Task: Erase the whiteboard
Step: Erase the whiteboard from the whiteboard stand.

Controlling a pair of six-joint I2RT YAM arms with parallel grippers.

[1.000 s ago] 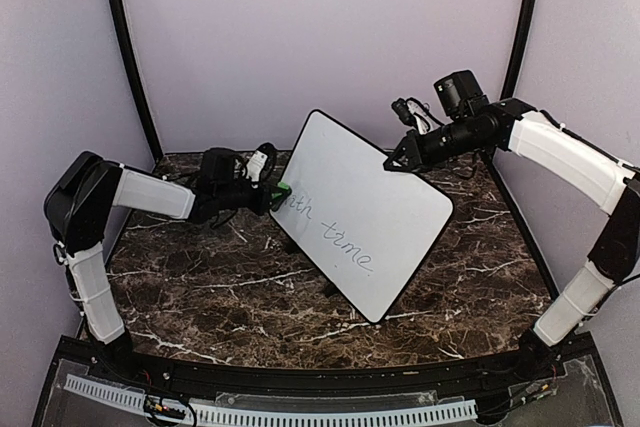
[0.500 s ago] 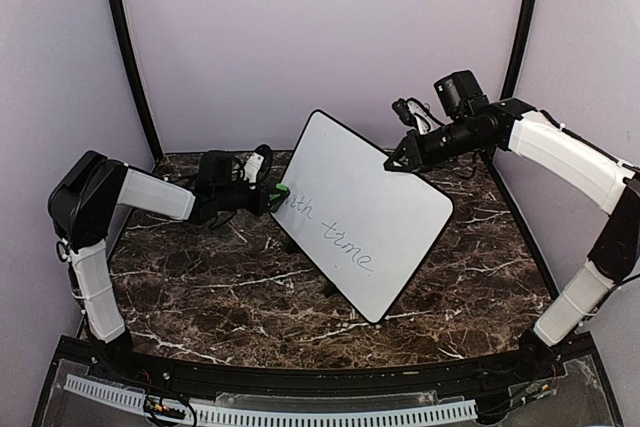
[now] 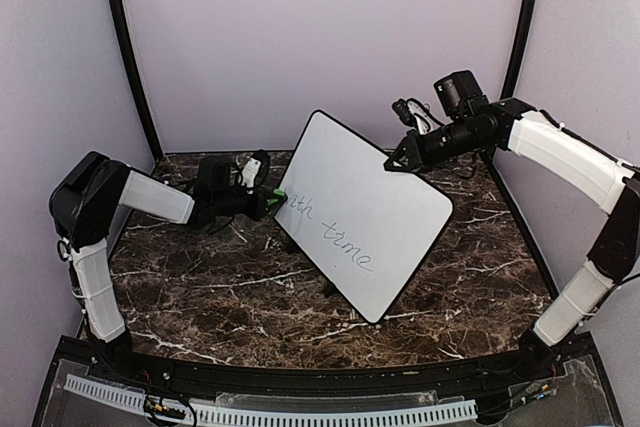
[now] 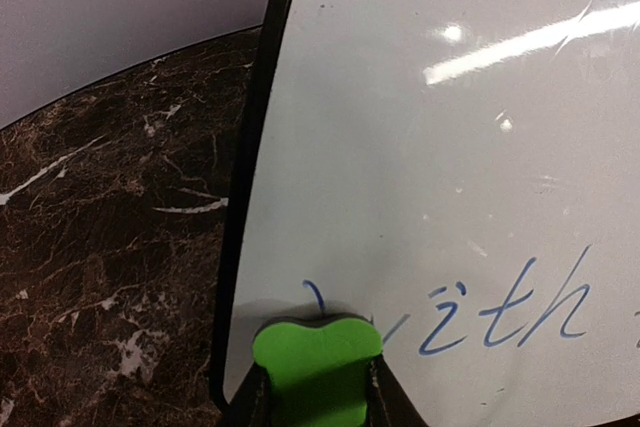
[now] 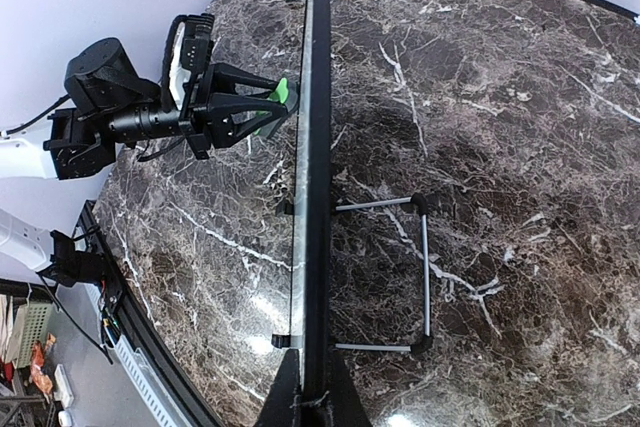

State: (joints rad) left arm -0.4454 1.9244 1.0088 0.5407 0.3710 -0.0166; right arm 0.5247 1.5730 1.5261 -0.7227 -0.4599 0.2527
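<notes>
Whiteboard (image 3: 360, 207): propped at a slant in the middle of the top view, on the counter (image 3: 200, 287). One rounded corner points toward the back wall, and a thin black frame runs round the white face.
Handwriting (image 3: 330, 230): runs across the lower left half of the board face and reads "with time". In the left wrist view it is blue, with the "w" partly hidden behind the eraser at the bottom centre of the frame.
Left tool (image 3: 270, 199): at centre left of the top view, reaching in from the left and clenched on the green eraser (image 3: 281, 194).
Eraser position: its front end lies against the board face just inside the left frame edge. In the left wrist view it overlaps the "w" at the start of the writing.
Right tool (image 3: 392, 162): at upper right of centre in the top view, pinched on the board's upper right edge. In the right wrist view both fingers clamp the black frame at the bottom centre.
Wire stand (image 5: 422, 272): a thin metal loop behind the board, lying on the counter, at lower right of centre in the right wrist view.
Counter surface: dark marble with white veins.
</notes>
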